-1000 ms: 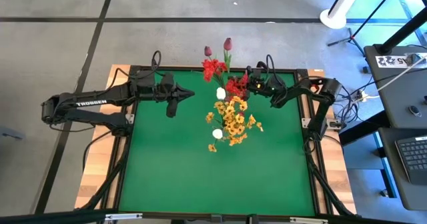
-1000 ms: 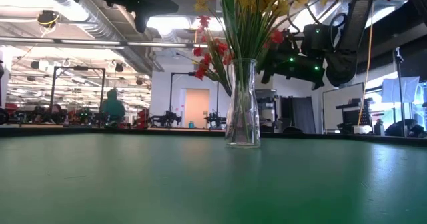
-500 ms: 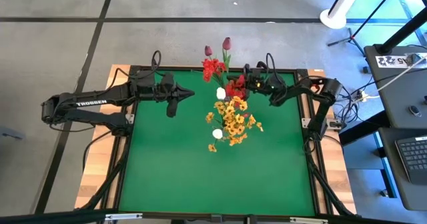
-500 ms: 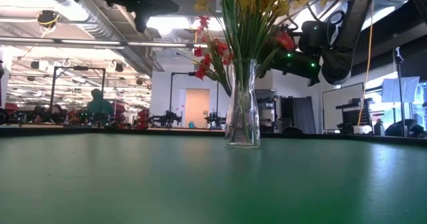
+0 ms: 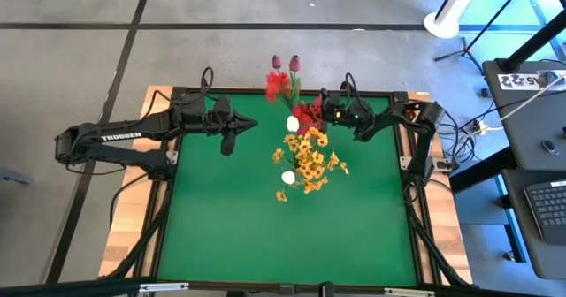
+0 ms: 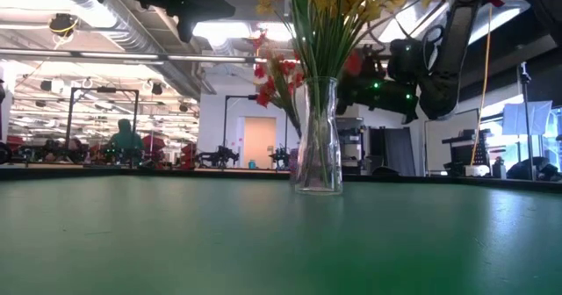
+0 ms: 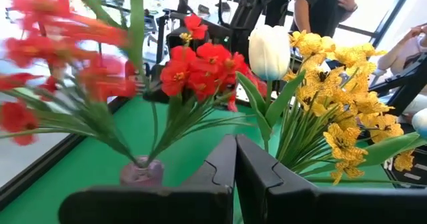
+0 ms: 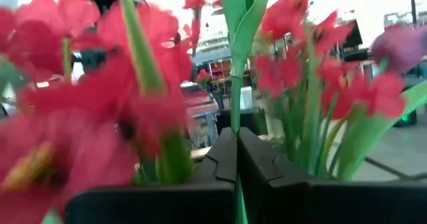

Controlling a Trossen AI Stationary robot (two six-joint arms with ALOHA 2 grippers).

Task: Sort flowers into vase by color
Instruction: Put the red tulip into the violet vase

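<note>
Grey floor (image 5: 71, 67) surrounds the green table (image 5: 239, 217); bright ceiling lights (image 6: 61, 18) overhead.

Flowers (image 5: 305, 151) crowd centre; green table (image 5: 230, 226) front open.

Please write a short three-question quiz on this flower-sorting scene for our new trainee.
1. True or false: the vase lies on its side.
2. Which tool is among the red flowers? A) left tool B) right tool
3. Fill in: the blossoms nearest the table's middle are ____.

Key:
1. False; it stands upright on the table.
2. B; the left tool hangs apart, shut on nothing.
3. Yellow: the yellow flowers.
</note>
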